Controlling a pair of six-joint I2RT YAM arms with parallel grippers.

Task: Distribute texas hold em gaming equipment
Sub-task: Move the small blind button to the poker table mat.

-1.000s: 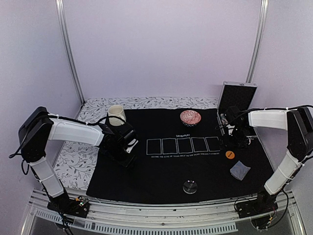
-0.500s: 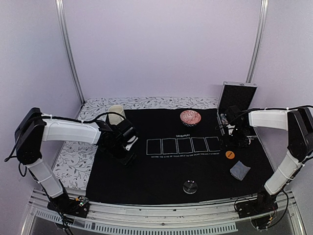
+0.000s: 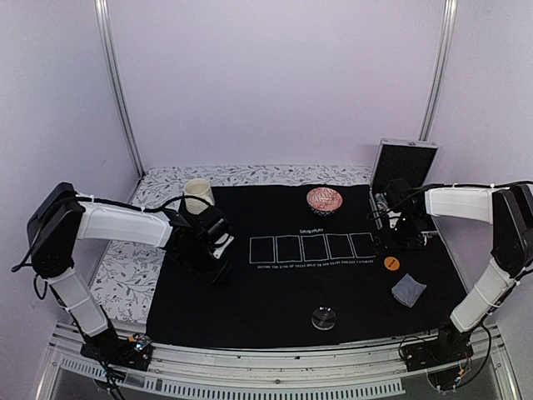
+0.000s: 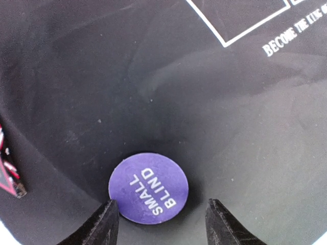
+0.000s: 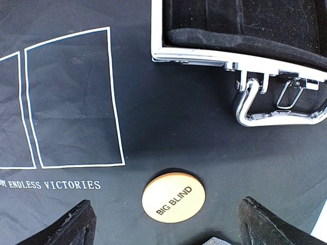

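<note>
L gripper (image 4: 161,212) is partly open and holds nothing. Purple disc (image 4: 148,188) lies flat on the mat (image 4: 102,76), btw the two fingers (image 4: 106,225), near the mat's left edge.

R gripper (image 5: 166,212) is wide open and holds nothing. It hangs over the orange disc (image 5: 173,198), which lies flat near the mat's right edge, next to the case (image 5: 240,35).

Cards (image 3: 409,290) lie near the front right corner. Clear disc (image 3: 324,317) is by the front edge, abt the middle. Mug (image 3: 197,196) is at the back left corner. Bowl (image 3: 324,200) is by the back edge.
</note>
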